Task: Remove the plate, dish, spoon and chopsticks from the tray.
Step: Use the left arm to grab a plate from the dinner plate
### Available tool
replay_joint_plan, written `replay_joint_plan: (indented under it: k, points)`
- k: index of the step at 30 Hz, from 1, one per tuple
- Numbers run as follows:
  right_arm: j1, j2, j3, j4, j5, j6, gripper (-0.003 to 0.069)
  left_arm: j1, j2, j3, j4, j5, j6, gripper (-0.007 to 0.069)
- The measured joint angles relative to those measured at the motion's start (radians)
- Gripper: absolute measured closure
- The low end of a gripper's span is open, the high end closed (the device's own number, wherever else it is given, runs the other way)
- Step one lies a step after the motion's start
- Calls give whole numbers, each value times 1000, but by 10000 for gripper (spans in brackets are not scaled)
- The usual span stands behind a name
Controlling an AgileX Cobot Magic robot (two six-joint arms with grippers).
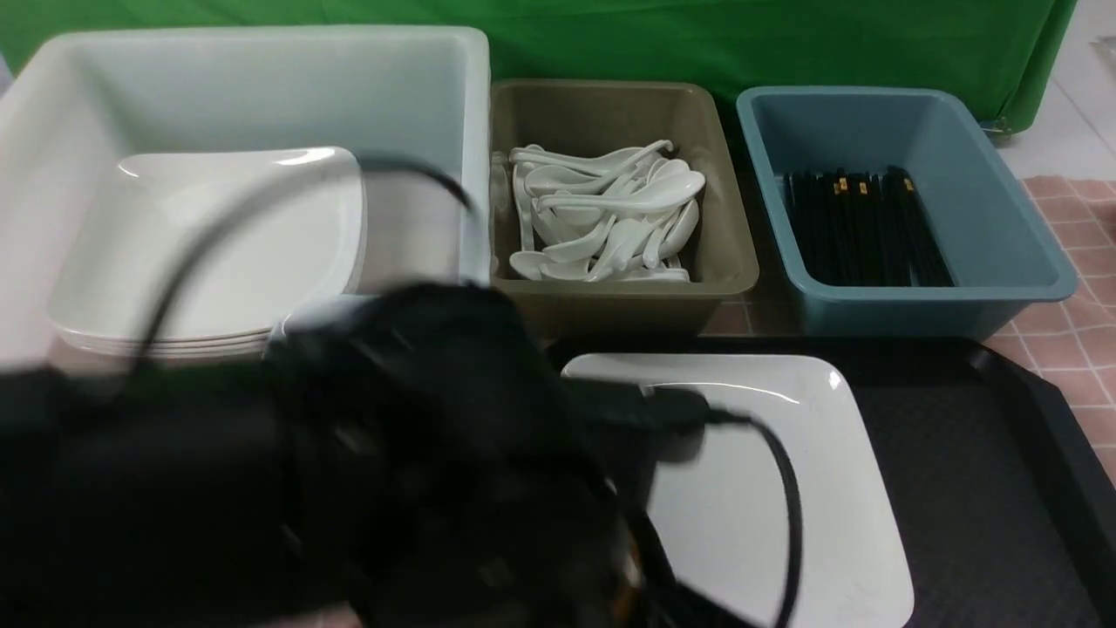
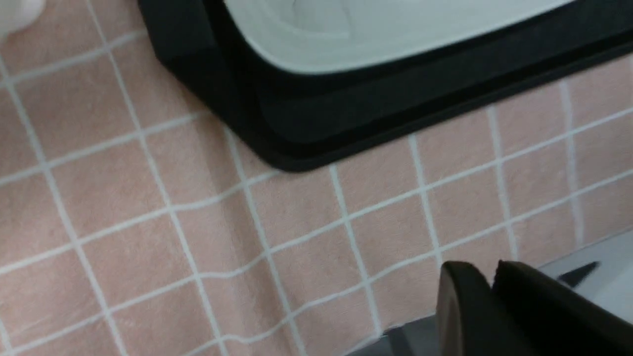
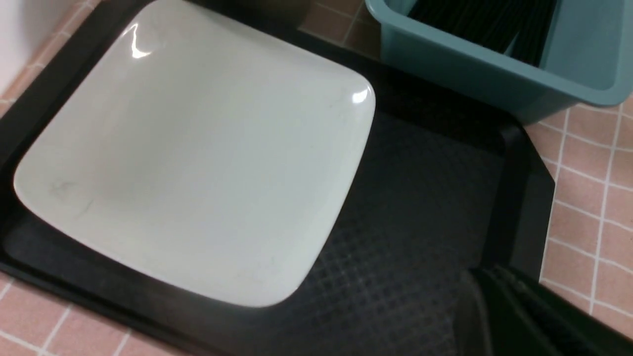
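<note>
The large white square plate [image 1: 767, 488] lies on the black tray [image 1: 976, 471], towards its left. The right wrist view shows the plate [image 3: 198, 148] empty, with bare tray [image 3: 420, 222] beside it. My left arm [image 1: 392, 488] is a blurred black mass that hides the tray's left part. My left gripper [image 2: 492, 272] is shut and empty above the tablecloth, just off a tray corner [image 2: 306, 118] where the plate's edge [image 2: 371, 34] shows. My right gripper [image 3: 482, 277] looks shut and empty above the tray's right end. No spoon, chopsticks or small dish shows on the tray.
A white tub [image 1: 471, 105] at the back left holds stacked plates [image 1: 218, 253]. An olive tub [image 1: 724, 227] holds several spoons [image 1: 610, 218]. A blue tub [image 1: 1003, 253] holds several chopsticks [image 1: 863, 227]. A pink checked cloth [image 1: 1072, 323] covers the table.
</note>
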Motion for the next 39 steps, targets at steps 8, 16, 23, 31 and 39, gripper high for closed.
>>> replay_joint_plan:
  k: [8,16,23,31,39]
  points:
    - [0,0,0,1,-11,1,629,27,-210,382,-650,-717,302,609]
    - [0,0,0,1,-18,10,629,-253,-236,732,-1067,-1328,281,608]
    - [0,0,0,1,-21,16,629,-278,-86,678,-1190,-1457,309,603]
    - [0,0,0,1,-21,18,629,-276,74,629,-1231,-1510,350,501]
    - [0,0,0,1,-23,36,629,-273,71,624,-1463,-1572,603,427]
